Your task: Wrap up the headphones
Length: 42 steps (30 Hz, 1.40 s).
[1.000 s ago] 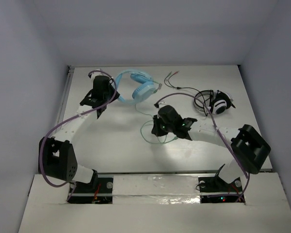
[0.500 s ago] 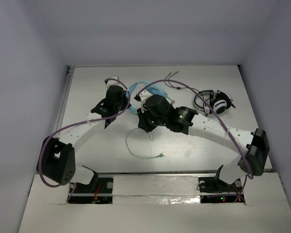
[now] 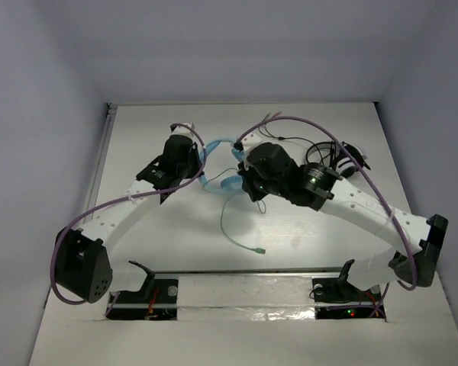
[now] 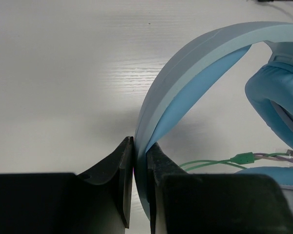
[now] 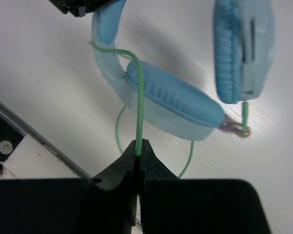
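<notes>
The light-blue headphones (image 4: 195, 63) are held above the white bench (image 3: 175, 236), to the left of the black-and-white headset (image 3: 353, 158) and well apart from it. The headband (image 4: 176, 83) is pinched on its edge between the fingers of the left end effector (image 4: 139, 146), which are pressed against it from both sides. The thin green cable (image 5: 139, 97) is gripped by the right end effector (image 5: 138, 146), its fingers pressed together on it. From there the cable is led up and over the headband just beside one padded earcup (image 5: 171, 97); the second earcup (image 5: 234, 48) is seen on its edge nearby. The free end of the cable, with its plug (image 3: 259, 250), lies on the bench nearer to the arm bases than the black-and-white headset.

Compared with one second ago, the headphones have been brought a little nearer to the arm bases and kept at about the same height at the headband. The right end effector has been moved from the loose loop of cable towards the earcups, and the black-and-white headset is now partly covered by the right arm. The loop has been drawn out longer, and the plug has shifted.
</notes>
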Motion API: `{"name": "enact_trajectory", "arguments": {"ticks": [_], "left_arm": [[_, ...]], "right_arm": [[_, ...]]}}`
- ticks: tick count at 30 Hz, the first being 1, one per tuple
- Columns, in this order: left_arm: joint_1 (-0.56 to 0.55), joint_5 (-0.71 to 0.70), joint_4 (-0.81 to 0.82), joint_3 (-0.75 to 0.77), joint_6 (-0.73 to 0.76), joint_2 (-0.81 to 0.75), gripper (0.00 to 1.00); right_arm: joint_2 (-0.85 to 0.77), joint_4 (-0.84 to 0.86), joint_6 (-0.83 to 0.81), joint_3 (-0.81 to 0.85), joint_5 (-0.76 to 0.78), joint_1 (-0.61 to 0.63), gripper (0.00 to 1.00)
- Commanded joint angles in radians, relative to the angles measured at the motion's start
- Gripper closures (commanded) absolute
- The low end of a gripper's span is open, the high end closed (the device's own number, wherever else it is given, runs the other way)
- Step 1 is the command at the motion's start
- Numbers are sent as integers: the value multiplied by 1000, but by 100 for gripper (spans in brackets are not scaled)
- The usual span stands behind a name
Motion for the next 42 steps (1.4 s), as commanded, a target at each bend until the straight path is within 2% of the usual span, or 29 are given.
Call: {"name": "enact_trajectory", "arguments": {"ticks": [1,8,9,12,23,27,31,33,36,37,39,40,42], "left_arm": [[-25,68,-38,147,73,-2,100],[-39,108,-228,264,280,47,100],[-39,171,-224,259,294,39,100],[-39,179,-210,244,301,6,100],[-39,122,-205,282,329,-8,100],[-39,78,-219,325,332,-14,100],[-48,199,-230,325,344,-7,100],[-57,191,-238,307,350,-8,100],[-57,52,-228,302,343,-27,100],[-57,-12,-224,317,343,-31,100],[-57,-26,-215,342,337,-28,100],[-57,-26,-215,362,338,-22,100],[-57,-40,-218,371,337,-4,100]], "right_arm": [[-71,-36,-22,9,50,-19,100],[-151,-85,-36,-13,137,-68,100],[-156,-84,-36,-17,154,-83,100],[-148,-114,-18,-19,154,-83,100],[-355,-32,56,-252,-62,-83,100],[-344,-53,79,-255,18,-83,100],[-283,-16,93,-185,213,-93,100],[-259,11,77,-171,231,-117,100],[-248,-45,62,-157,158,-117,100],[-295,-35,62,-171,97,-117,100],[-361,37,60,-221,-32,-117,100],[-395,72,54,-240,-189,-117,100],[-465,120,57,-270,-298,-117,100]]}}
